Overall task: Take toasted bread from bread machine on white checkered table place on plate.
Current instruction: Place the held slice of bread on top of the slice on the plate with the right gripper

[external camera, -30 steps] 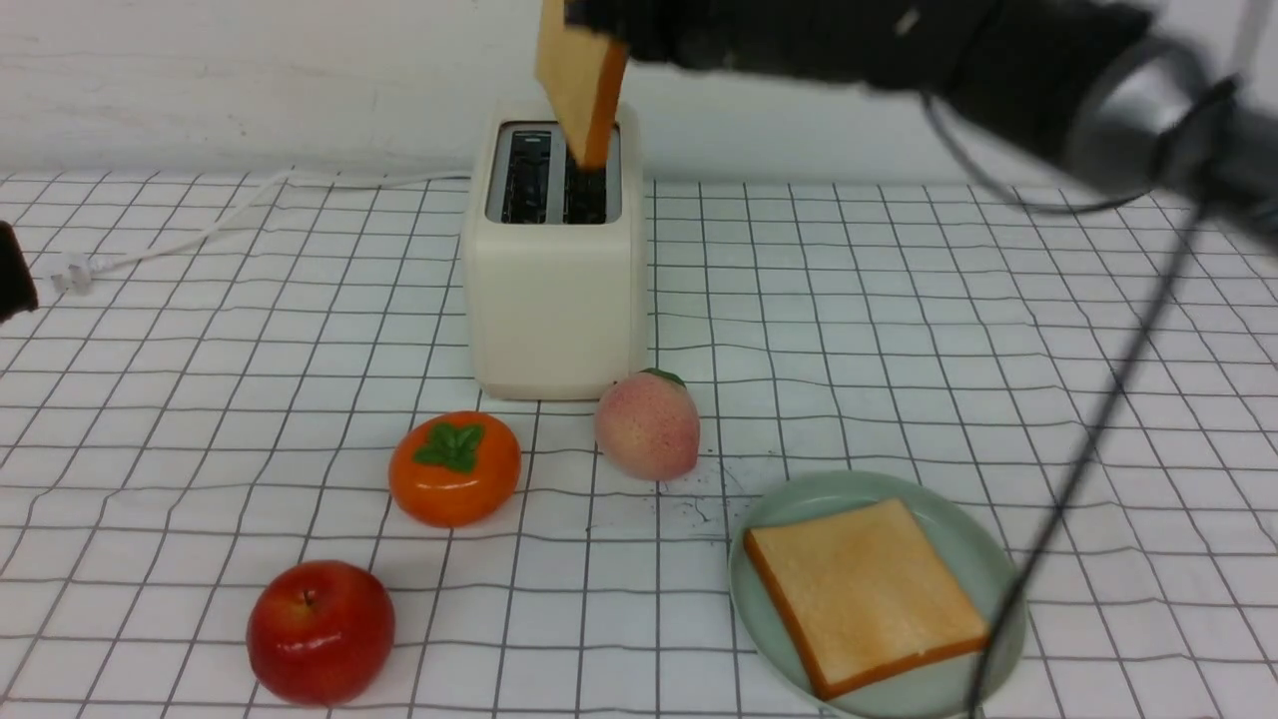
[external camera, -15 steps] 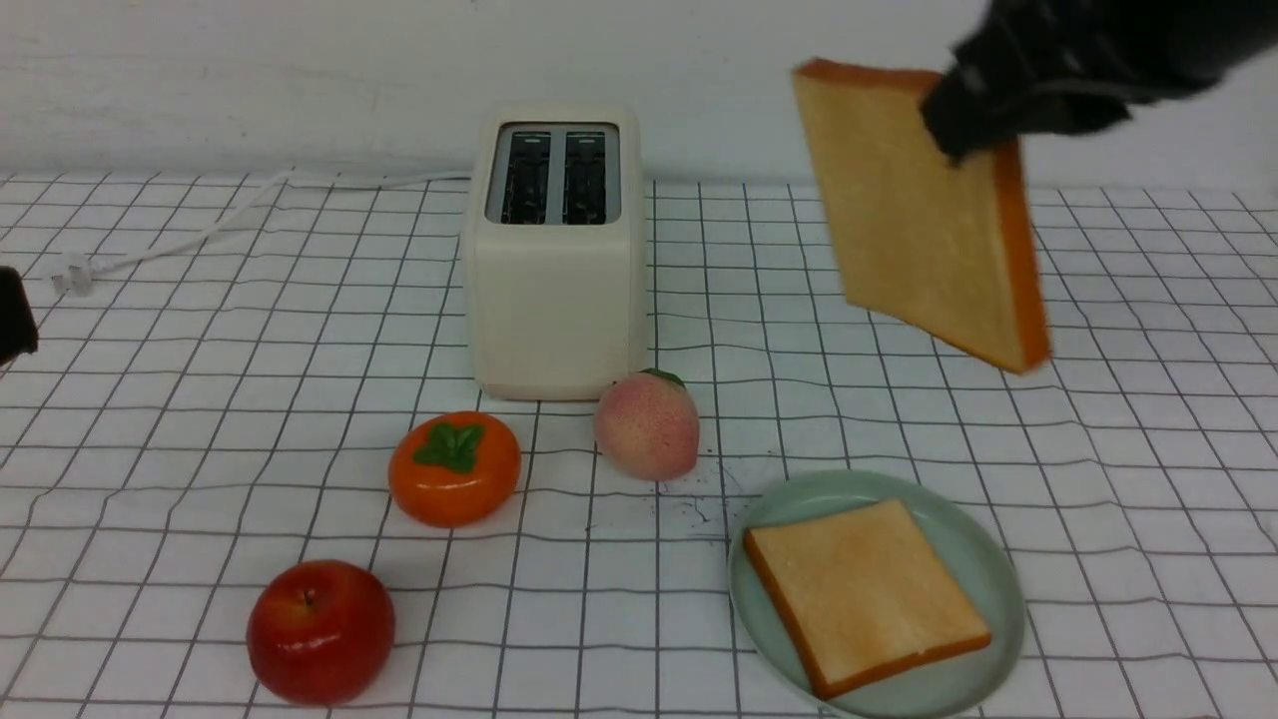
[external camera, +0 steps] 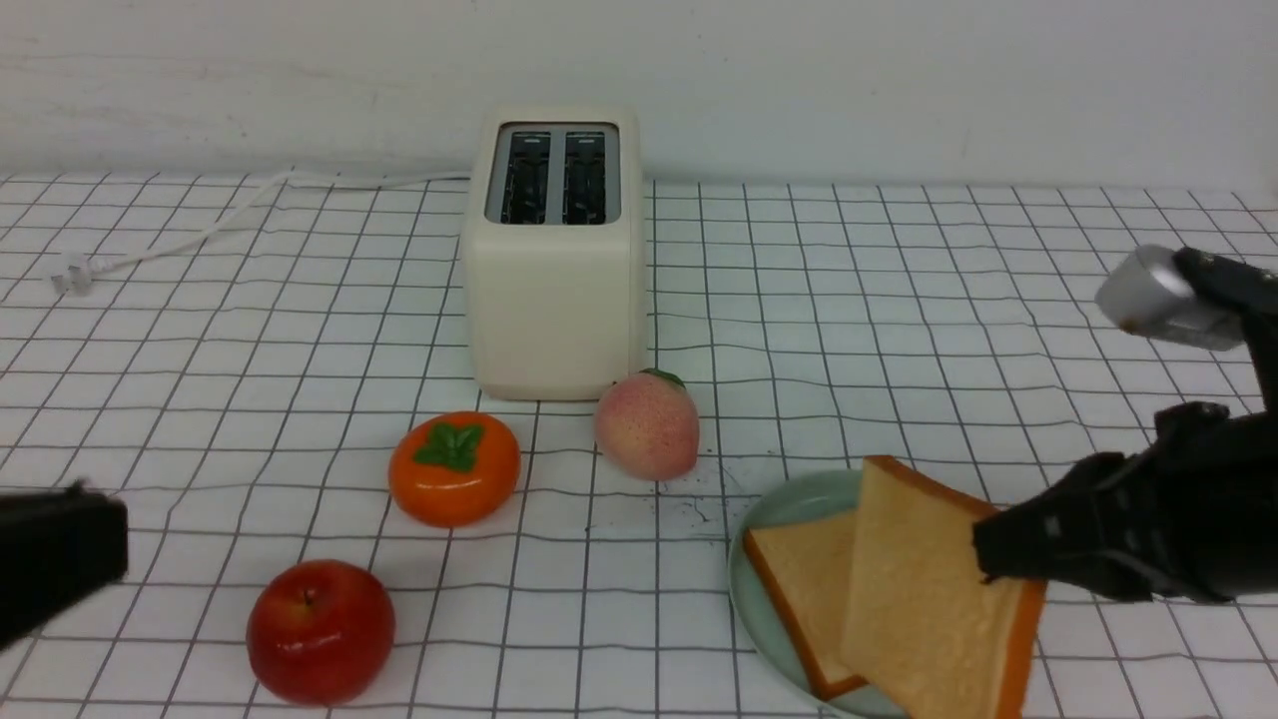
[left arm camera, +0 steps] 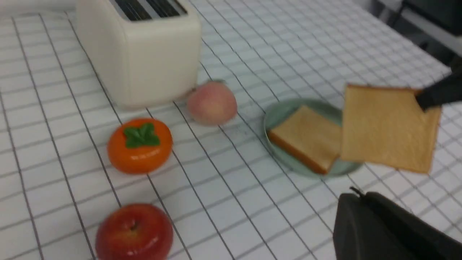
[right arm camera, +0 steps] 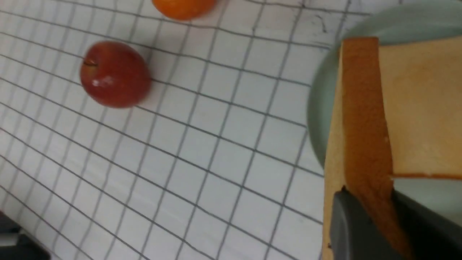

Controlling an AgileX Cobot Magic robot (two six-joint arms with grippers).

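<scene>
The cream-white bread machine stands at the back of the white checkered table, both slots empty. One toast slice lies flat on the mint-green plate at the front right. My right gripper is shut on the second toast slice, gripping its orange-brown crust edge, and holds it tilted over the plate and the flat slice. My left gripper is high at the front left, empty, its jaws together, far from the plate.
A red apple sits at the front left, an orange persimmon and a pink peach in front of the toaster. The peach is close to the plate's far-left rim. The white cord runs back left.
My right gripper carried the toast from above the toaster's slot rightward, then down to the plate. My left gripper moved further into view at the front left.
</scene>
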